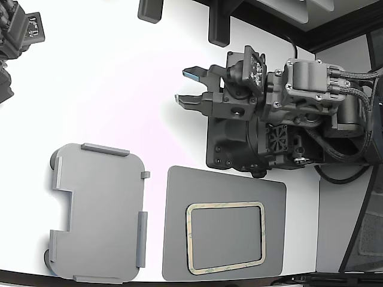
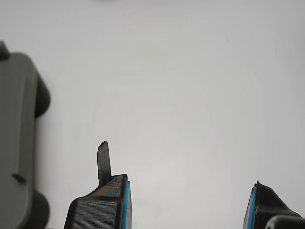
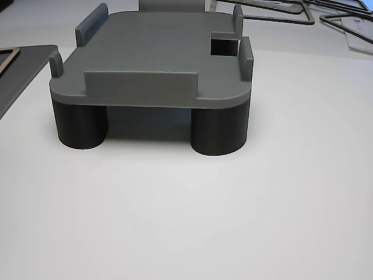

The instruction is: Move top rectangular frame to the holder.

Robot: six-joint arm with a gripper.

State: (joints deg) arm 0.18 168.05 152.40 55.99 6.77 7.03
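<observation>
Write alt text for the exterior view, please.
Seen from above, a dark robot arm's open gripper hovers over a white table. Below it, a thin beige frame lies on a dark grey mat, beside an empty light grey holder.

A dark grey mat [image 1: 224,179] lies flat on the white worktop [image 1: 108,89] near the lower edge of the exterior view, while dark fixtures [image 1: 218,24] stand at the worktop's far edge and another black device [image 1: 18,36] sits at that view's upper left corner.
</observation>
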